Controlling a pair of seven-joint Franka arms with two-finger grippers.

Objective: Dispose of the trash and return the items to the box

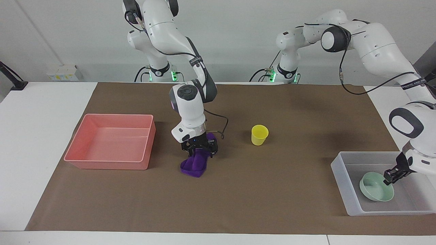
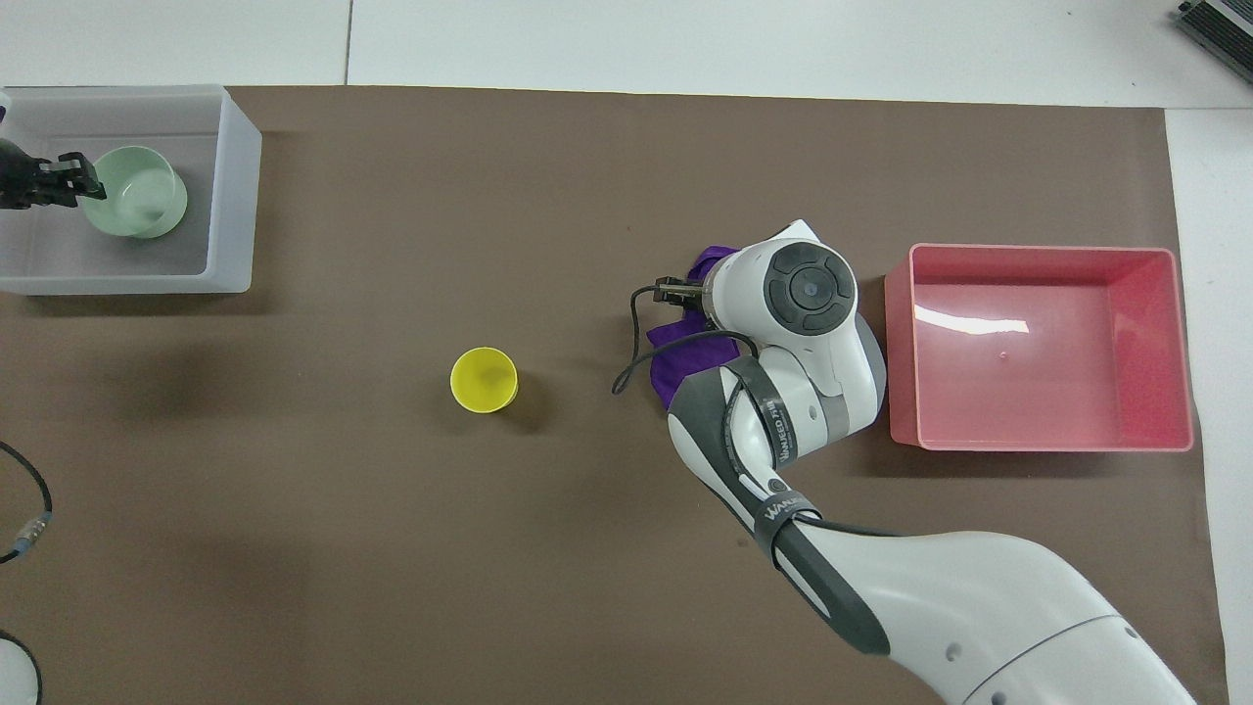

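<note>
The purple cloth [image 1: 193, 165] lies bunched on the brown mat between the pink tray and the yellow cup [image 1: 259, 134]. My right gripper [image 1: 199, 153] is down on the cloth's upper fold, fingers open on either side of it. In the overhead view the right wrist covers part of the cloth [image 2: 685, 354]. My left gripper [image 1: 391, 177] is opening at the rim of the mint-green bowl [image 1: 376, 191], low inside the frosted box [image 1: 340, 170] at the left arm's end. The bowl [image 2: 137, 181], box [image 2: 230, 196] and cup [image 2: 483, 380] also show in the overhead view.
The pink tray [image 1: 112, 141] stands beside the cloth at the right arm's end of the table. It also shows in the overhead view [image 2: 1038, 431]. The cup stands upright alone near the middle of the mat.
</note>
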